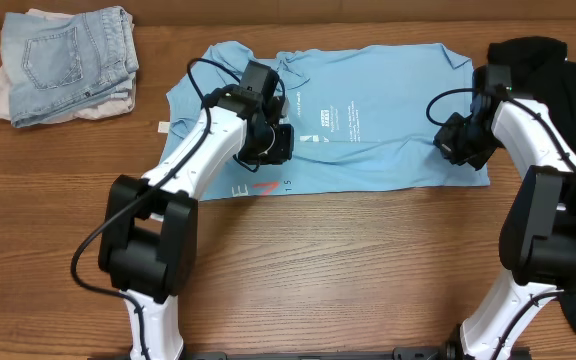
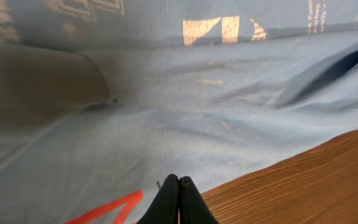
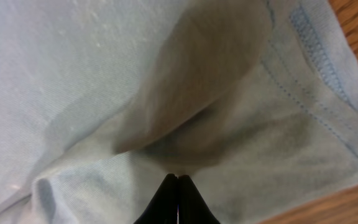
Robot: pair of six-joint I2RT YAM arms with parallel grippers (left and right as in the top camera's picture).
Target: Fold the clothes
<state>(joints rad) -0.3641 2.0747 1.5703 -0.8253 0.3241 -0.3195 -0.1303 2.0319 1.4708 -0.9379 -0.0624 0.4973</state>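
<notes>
Blue T-shirt (image 1: pixel 368 150): soft, light sky-blue knit. It lies spread wide across the middle of the worktop, mostly flat, with its near hem roughly parallel to the front edge.
Worktop (image 1: pixel 348 270): brown wood-grain planks with a smooth face.
Red mark (image 1: pixel 265 187): angular red-orange print on the near hem, towards the left.
Left jaws: slim, black and tapered, clenched tip to tip. They are over the shirt just beyond the red mark. I cannot tell whether any cloth is nipped between them.
Right jaws: the same black taper, also clenched. They sit at the shirt's right side, where the cloth humps into a shadowed ridge beside a stitched hem (image 3: pixel 316 50). I cannot tell whether they have caught any fabric.
Arms: white tubes with bulky black joints. The left arm (image 1: pixel 198 150) and right arm (image 1: pixel 528 130) both reach over the shirt.
Lettering (image 1: pixel 333 122): small white blocks on the chest, between the two arms.
Black shirt (image 1: pixel 543 55): matte and crumpled, at the far right corner.
Jeans (image 1: pixel 68 60): faded denim, folded, on pale cloth (image 1: pixel 3 95) at the far left.
</notes>
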